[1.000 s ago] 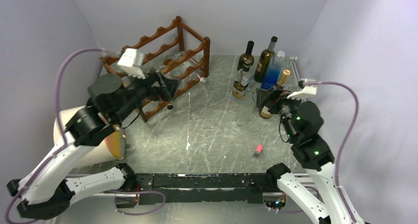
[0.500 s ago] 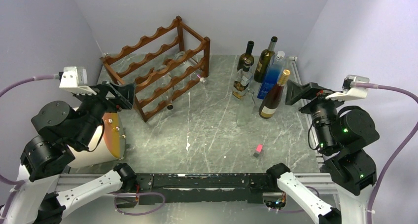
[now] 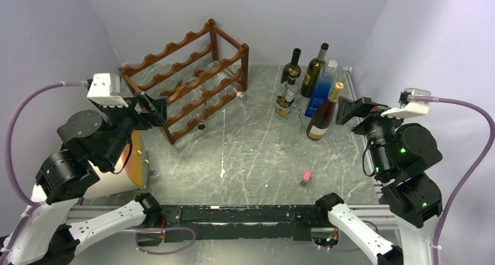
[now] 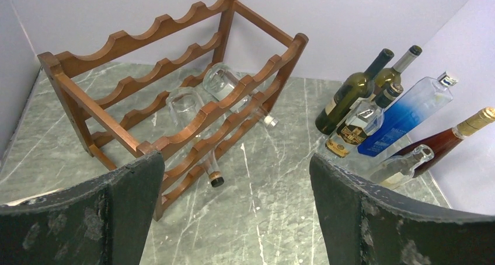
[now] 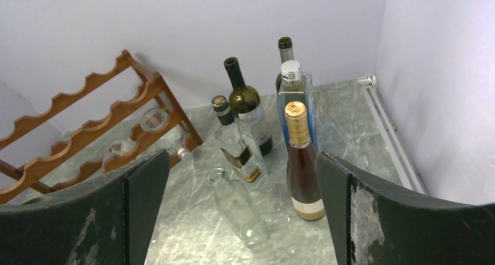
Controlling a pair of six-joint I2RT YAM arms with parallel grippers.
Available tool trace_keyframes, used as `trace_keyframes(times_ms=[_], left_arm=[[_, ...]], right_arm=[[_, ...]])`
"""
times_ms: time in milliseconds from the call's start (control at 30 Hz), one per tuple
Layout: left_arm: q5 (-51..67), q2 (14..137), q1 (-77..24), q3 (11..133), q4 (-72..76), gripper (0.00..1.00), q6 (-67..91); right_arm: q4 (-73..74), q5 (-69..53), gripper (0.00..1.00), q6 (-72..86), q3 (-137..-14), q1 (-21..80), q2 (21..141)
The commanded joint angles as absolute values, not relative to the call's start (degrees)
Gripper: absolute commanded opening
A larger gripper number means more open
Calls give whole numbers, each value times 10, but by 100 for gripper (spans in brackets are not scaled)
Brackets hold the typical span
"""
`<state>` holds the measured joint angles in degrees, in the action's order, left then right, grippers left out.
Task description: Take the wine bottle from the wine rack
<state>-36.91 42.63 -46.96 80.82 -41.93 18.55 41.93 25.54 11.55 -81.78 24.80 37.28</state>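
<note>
1. The wine rack [image 3: 185, 81] stood at the far left of the counter [image 3: 251, 154], set at an angle close to the back wall.
2. Two clear glass bottles lay on their sides in the rack, below the top rails; the exact tier could not be told.
   - The dark-capped bottle [image 4: 190, 110] pointed its neck out past the front rails towards the open counter.
   - The silver-capped bottle [image 4: 225, 81] lay just beside it, nearer the rack's right end, with its neck out the same way.
3. The left jaws stood wide apart with nothing between them. The left arm [image 3: 87, 142] held them in the air off the rack's near-left end, touching neither the rack nor a bottle.
4. In the left wrist view the left fingers [image 4: 87, 218] filled the bottom corners. The rack and both lying bottles sat ahead of the tips, in line with the gap but well clear of it.
5. The right jaws were also wide apart and empty. The right arm [image 3: 408, 154] held them raised at the counter's right edge, well apart from the rack.
6. A group of bottles stood ahead of the right fingers [image 5: 87, 224]: a dark green bottle [image 5: 245, 104], a blue bottle [image 4: 403, 122], a gold-topped amber bottle [image 5: 303, 177], a labelled clear bottle [image 5: 239, 154] and an open clear bottle [image 5: 236, 209].
7. A small pink item [image 3: 306, 177] lay on the near counter.
</note>
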Motion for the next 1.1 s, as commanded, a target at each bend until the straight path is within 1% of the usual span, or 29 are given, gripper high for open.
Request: trace_keyframes(times_ms=[0, 1067], left_arm=[[-370, 432, -467, 809, -417, 98, 174], [-348, 434, -467, 778, -393, 98, 178]], right_arm=[[421, 261, 100, 113, -812, 247, 368], [412, 249, 100, 115, -793, 247, 354]])
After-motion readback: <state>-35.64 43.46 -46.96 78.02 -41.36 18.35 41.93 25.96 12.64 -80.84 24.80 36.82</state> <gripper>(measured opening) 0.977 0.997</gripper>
